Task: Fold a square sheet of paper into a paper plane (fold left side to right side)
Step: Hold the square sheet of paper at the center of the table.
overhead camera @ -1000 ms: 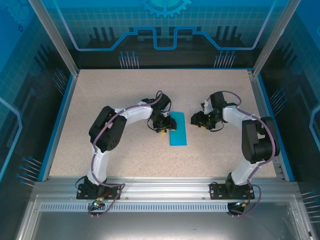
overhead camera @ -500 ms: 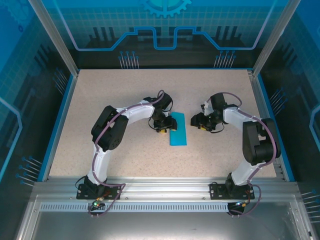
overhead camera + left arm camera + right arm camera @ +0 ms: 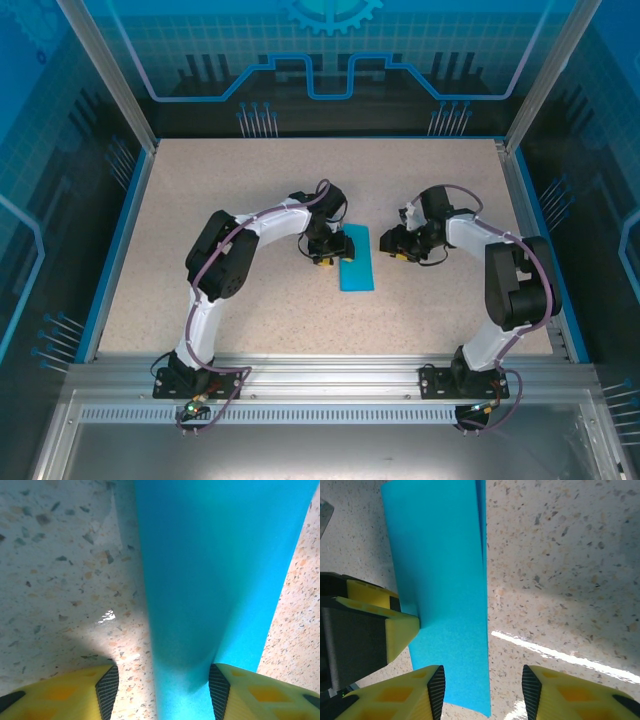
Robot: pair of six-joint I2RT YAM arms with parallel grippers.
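The square sheet of paper (image 3: 356, 259) lies on the table, folded into a narrow teal strip. In the right wrist view the paper (image 3: 440, 580) shows two layers along its right edge. My left gripper (image 3: 333, 250) is low at the strip's left edge and open. In the left wrist view the paper (image 3: 215, 570) runs between the fingers of the left gripper (image 3: 163, 692), against the right pad and apart from the left pad. My right gripper (image 3: 388, 245) hovers open by the right edge. The right gripper (image 3: 483, 692) has its fingers to the right of the paper, and a yellow left-gripper finger (image 3: 395, 630) touches the paper's other edge.
The speckled table (image 3: 250, 190) is bordered by a darker blue strip (image 3: 116, 250) and an aluminium frame. Both arms bend inward from their bases at the near edge, meeting around the table's middle.
The left arm's elbow has shifted slightly right. The paper and both grippers stay about where they were.
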